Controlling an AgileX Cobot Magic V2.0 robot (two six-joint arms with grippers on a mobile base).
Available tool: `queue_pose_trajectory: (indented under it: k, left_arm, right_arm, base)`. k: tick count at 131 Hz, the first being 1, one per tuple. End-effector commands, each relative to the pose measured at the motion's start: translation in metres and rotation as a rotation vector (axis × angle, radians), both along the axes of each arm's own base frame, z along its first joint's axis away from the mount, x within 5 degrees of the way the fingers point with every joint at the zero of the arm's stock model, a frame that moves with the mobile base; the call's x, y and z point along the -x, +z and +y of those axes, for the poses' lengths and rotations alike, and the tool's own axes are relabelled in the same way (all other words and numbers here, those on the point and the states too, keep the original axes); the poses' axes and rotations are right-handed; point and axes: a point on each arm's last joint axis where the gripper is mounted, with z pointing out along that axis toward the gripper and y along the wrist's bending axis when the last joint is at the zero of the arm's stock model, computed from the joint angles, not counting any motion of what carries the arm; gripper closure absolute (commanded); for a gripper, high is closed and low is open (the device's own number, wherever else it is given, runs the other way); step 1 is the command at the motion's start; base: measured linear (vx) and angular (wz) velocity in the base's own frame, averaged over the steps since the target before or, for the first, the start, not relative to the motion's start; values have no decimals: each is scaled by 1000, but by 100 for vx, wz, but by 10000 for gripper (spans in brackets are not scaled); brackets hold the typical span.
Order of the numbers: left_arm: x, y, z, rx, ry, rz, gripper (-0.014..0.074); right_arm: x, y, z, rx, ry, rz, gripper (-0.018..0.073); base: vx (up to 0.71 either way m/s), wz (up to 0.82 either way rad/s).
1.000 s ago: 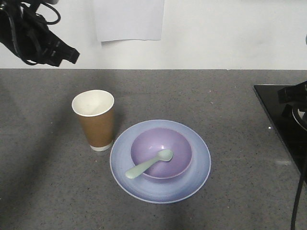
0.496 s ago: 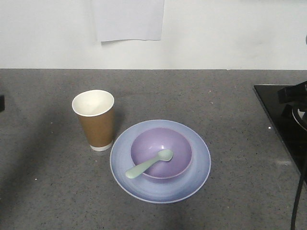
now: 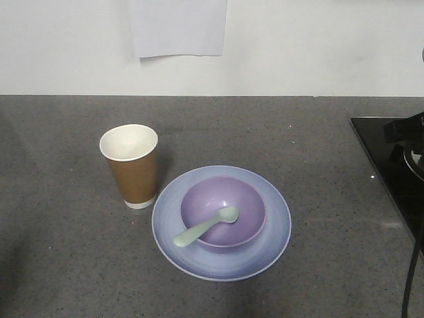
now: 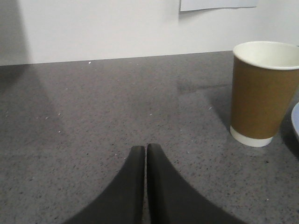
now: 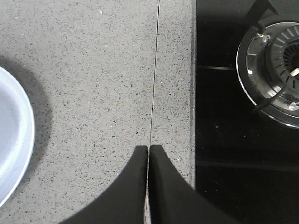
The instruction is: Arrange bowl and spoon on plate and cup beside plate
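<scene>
The deep, round lavender-purple plastic bowl [image 3: 223,211] sits centred on the wide, shallow pale blue-lavender plate [image 3: 271,244], which lies on the grey speckled tabletop [image 3: 318,146] toward its near edge. The small mint-green plastic spoon [image 3: 206,226] lies in the bowl, its scoop on the bowl's floor and its flat handle resting over the near-left rim. Just beside the plate's left edge, and apparently not touching it, the tall brown paper cup [image 3: 132,165] stands upright, white rim up and white base band on the tabletop.

The left gripper [image 4: 145,148] has its two dark jaws pressed together with nothing between them, low over bare tabletop, the cup ahead and to its right. The right gripper [image 5: 148,148] also has its jaws together and holds nothing; it hangs above a thin seam in the tabletop, with the plate's edge at the far left of its view and a black glass hob [image 5: 224,121] with a round gas burner [image 5: 273,63] on the right. A white paper sheet [image 3: 177,26] hangs on the wall behind the tabletop's far edge.
</scene>
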Motion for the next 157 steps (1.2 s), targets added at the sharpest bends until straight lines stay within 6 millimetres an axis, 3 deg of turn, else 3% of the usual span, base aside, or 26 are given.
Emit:
queue_pose_trajectory:
  k: [1,58,157]
  left_arm:
    - [7,0,1,24,20,-119,604]
    - [32,-54,2,89,26,-237,604]
    - [31,-52,-1,74,-19,-247,604]
  right_arm:
    - [4,16,-1,3,1,-91,566]
    - [4,16,-1,3,1,-91,566]
    - [4,16,-1,4,1,-88,566]
  base:
    - [0,0]
    - [0,0]
    - [0,0]
